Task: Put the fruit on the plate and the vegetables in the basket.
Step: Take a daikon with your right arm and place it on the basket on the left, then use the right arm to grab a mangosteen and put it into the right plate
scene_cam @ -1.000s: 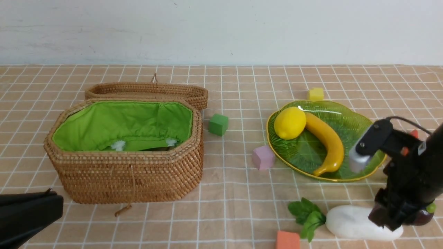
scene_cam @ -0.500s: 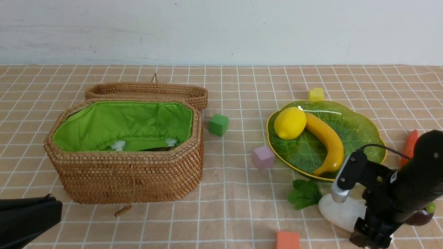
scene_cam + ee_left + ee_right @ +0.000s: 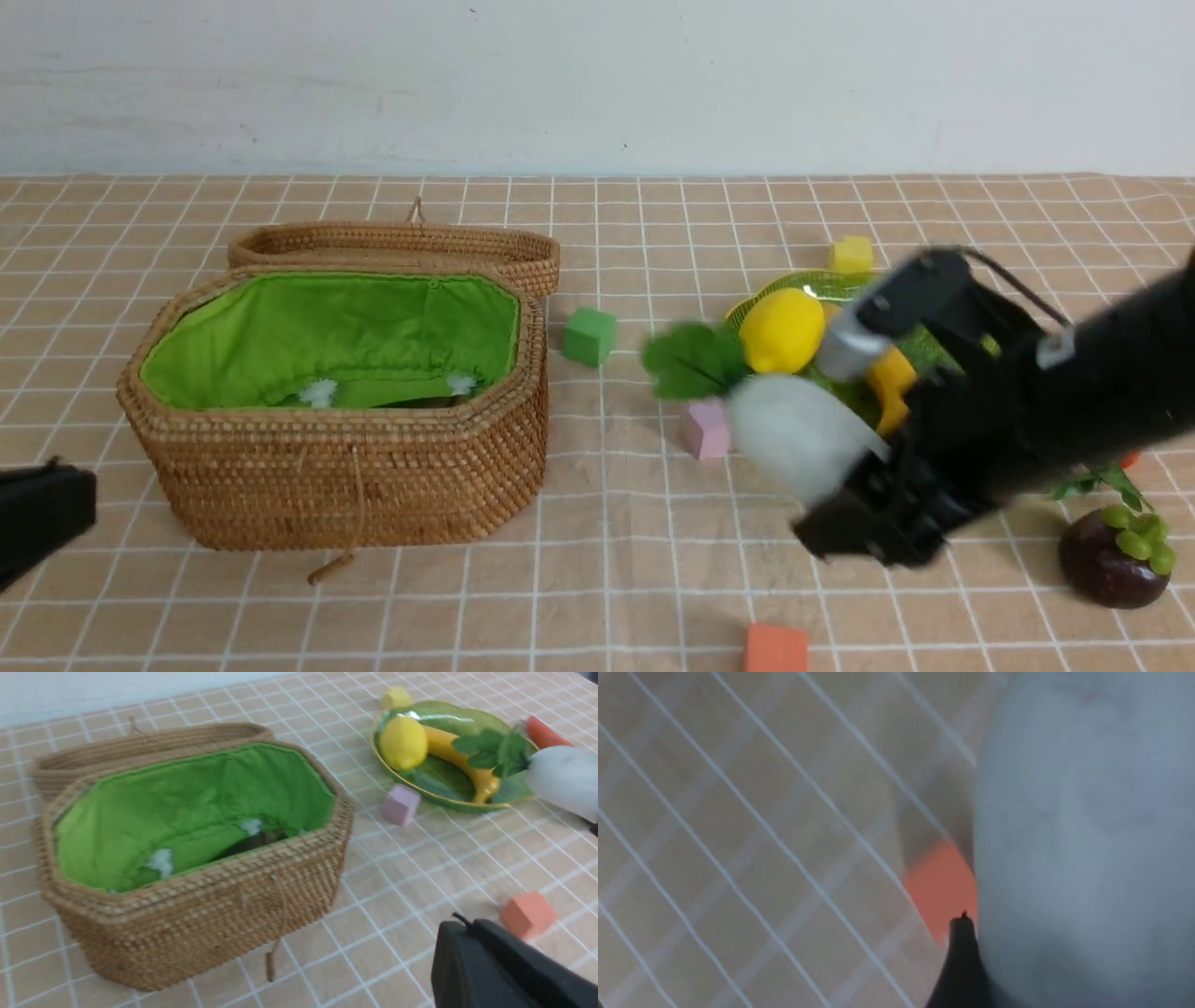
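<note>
My right gripper [image 3: 864, 527] is shut on the white radish [image 3: 794, 434] and holds it in the air in front of the green plate [image 3: 803, 278], leaves [image 3: 691, 359] pointing toward the basket [image 3: 345, 485]. In the right wrist view the radish [image 3: 1083, 849] fills the frame beside one finger [image 3: 962, 961]. The lemon [image 3: 782, 329] and banana [image 3: 887, 383] lie on the plate. The mangosteen [image 3: 1116, 560] sits on the table at the right. The carrot [image 3: 544, 737] lies beside the plate. My left gripper [image 3: 460, 926] is shut and empty, high above the table at the near left.
The basket's lid [image 3: 392, 245] lies open behind it, and a dark shape [image 3: 252, 842] lies in the lining. Foam cubes stand around: green [image 3: 589, 336], pink [image 3: 702, 429], yellow [image 3: 851, 254], orange [image 3: 777, 649].
My right gripper closed on the radish, lifted it off the table and carried it left and up. This uncovered the mangosteen. My left gripper drew back slightly.
</note>
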Robot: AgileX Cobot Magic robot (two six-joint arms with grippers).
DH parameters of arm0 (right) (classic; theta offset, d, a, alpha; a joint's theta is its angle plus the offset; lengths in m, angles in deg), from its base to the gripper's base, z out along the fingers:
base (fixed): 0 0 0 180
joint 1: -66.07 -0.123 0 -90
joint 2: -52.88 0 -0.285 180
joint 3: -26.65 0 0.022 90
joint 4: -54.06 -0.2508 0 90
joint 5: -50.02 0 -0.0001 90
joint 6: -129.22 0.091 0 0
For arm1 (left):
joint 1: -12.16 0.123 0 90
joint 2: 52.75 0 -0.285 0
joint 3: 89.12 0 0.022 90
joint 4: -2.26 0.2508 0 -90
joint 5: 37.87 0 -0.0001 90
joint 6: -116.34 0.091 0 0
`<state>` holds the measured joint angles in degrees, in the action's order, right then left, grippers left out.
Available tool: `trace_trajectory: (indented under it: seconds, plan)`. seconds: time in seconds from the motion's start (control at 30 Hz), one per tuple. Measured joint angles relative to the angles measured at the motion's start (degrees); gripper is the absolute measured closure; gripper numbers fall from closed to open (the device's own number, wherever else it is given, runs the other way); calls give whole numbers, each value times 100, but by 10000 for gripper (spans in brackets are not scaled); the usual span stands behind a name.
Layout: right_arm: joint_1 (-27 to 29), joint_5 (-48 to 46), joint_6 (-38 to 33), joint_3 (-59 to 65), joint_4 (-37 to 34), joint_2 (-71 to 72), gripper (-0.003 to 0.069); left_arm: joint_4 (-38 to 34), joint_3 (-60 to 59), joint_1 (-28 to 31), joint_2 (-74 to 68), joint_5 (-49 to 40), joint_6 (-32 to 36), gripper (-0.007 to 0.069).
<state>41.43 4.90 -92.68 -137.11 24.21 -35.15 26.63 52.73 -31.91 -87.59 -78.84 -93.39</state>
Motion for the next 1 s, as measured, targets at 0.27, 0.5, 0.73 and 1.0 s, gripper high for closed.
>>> trace_trajectory:
  seconds: [0.27,0.5,0.73,1.0]
  plan:
    - [-1630,917,-331,-3355,-256,-1990,144,1057,0,0,0,-379,-1330,637]
    - [-1742,773,-292,-5257,179,-3967,36,1012,0,0,0,-404,-1344,634]
    - [-1742,-897,1026,-6031,1402,-3955,21,1000,0,0,0,-256,-1180,632]
    - [-1505,-2595,3578,-5600,3956,-2555,449,-443,0,0,-7,501,466,636]
